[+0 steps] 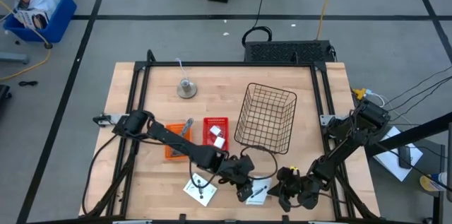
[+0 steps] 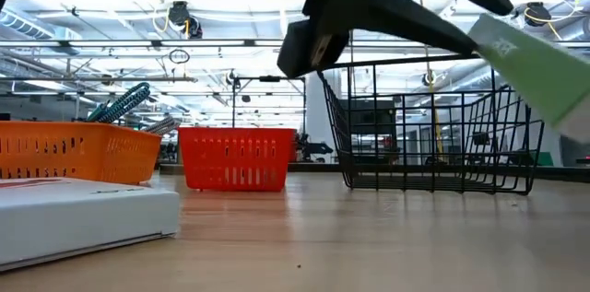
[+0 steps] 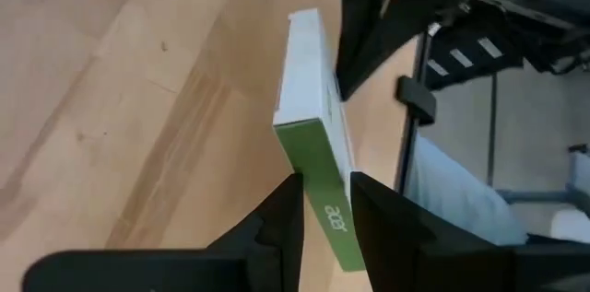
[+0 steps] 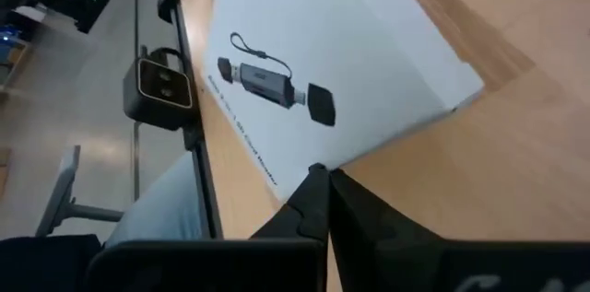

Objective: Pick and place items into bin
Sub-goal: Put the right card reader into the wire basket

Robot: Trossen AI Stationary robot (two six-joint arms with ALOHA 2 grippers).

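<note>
Clearly the left hand is clamped on a slim white-and-green box, lifted above the worktop at its near edge. Light, stiff, smooth-faced; gripping across its thin edges looks safest. Right hand is pinched together beside it.

Two white boxes, two orange-red baskets, one wire basket, one bell
</note>
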